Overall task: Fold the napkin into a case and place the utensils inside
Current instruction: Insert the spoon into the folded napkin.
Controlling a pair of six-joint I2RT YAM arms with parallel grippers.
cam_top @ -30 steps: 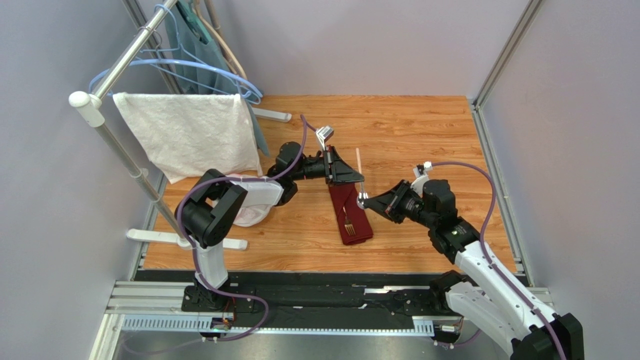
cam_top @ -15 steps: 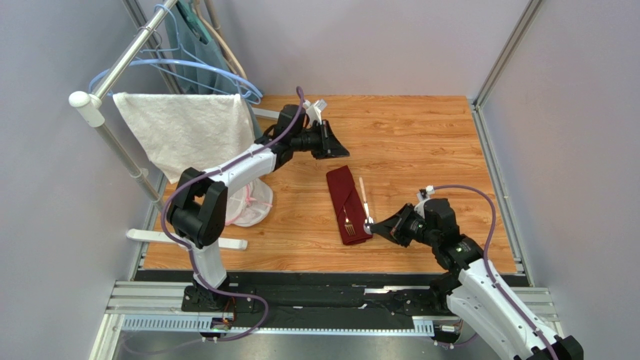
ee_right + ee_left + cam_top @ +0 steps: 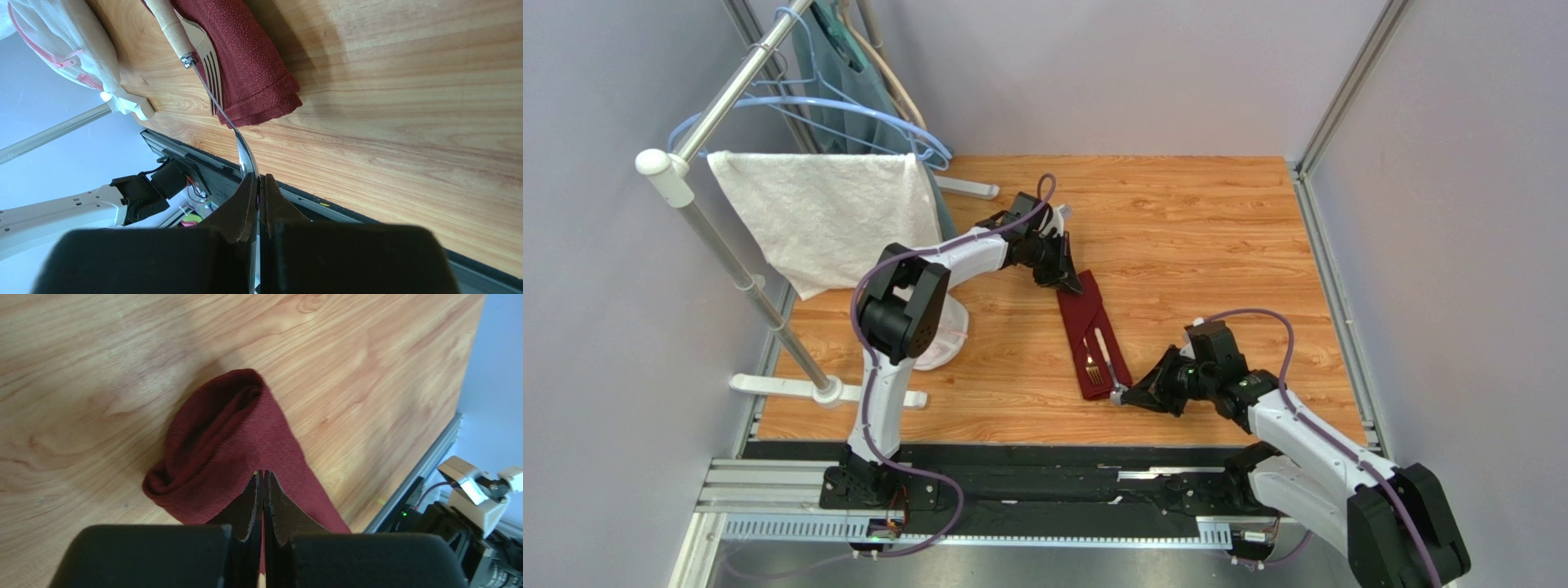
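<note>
At the middle of the top view, the case [image 3: 1075, 316] [image 3: 227, 435] [image 3: 258, 55] lies as a narrow maroon strip on the bench [image 3: 1210, 233], slanting from upper left to lower right. The left gripper [image 3: 1071, 282] [image 3: 263, 478] is closed tight, its tips on the strip's upper end, where the cloth bulges into a loose roll. At the lower end the right gripper [image 3: 1122, 396] [image 3: 258, 179] pinches the spoon [image 3: 1102, 343] [image 3: 230, 125] by its bowl, and the handle slants up over the cloth beside the fork [image 3: 1092, 365] [image 3: 210, 70].
</note>
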